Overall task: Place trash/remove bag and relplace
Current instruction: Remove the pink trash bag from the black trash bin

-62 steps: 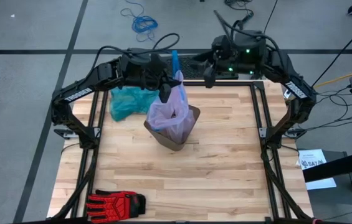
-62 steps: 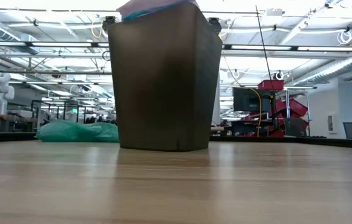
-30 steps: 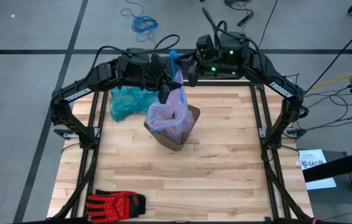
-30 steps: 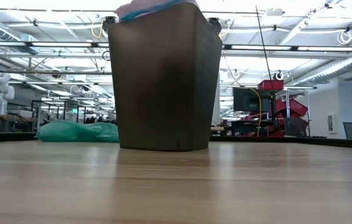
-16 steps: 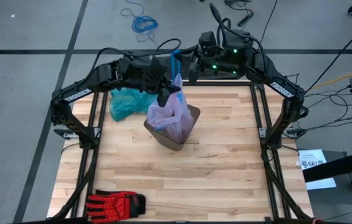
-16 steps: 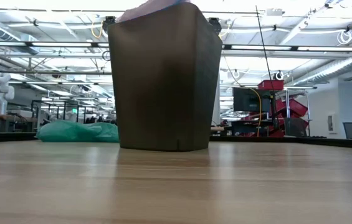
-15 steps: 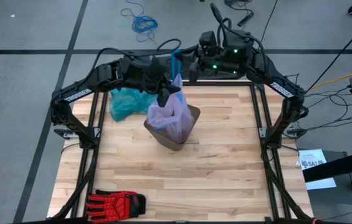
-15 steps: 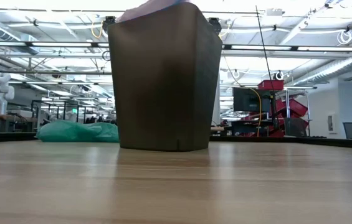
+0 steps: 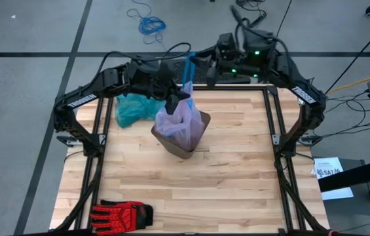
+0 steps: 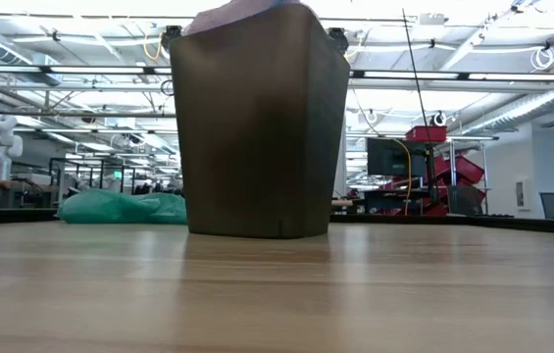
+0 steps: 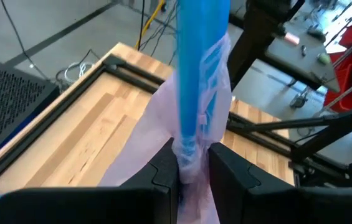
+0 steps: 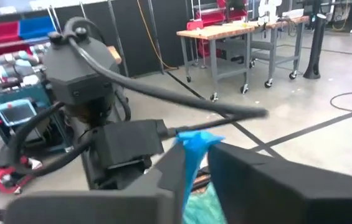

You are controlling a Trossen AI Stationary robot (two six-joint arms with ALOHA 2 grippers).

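Note:
The pale pink bag [image 9: 179, 121] sits in the brown bin [image 10: 257, 127] at mid-table, its gathered top drawn up above the rim. My left gripper [image 9: 173, 99] hangs over the bin's far-left side, shut on that gathered neck. The blue drawstring [image 11: 199, 56] rises from there toward my right gripper [image 9: 205, 71], which is high over the table's far edge. In the right wrist view the drawstring's crumpled end [image 12: 194, 146] stands between the right fingers [image 12: 163, 177], which are a little apart. My left gripper pinches the bag's bunched neck together with the drawstring's base [image 11: 189, 152] between its two fingers, several layers gathered. The fingers come slanting down from the table's far left. The bag hangs below them into the bin, its upper part drawn taut. My right gripper has the drawstring's end between its fingers; whether they touch it I cannot tell.
A crumpled teal-green plastic bag [image 9: 132, 108] lies on the table's far left, beside the bin. A red and black glove [image 9: 122, 213] lies at the near left corner. Bare wood stretches across the table's near and right parts [image 9: 237, 170].
My right gripper has drawn back a little toward the table's far right and risen. The blue drawstring's top has leaned the same way with it. The bag and my left gripper have stayed in place over the bin.

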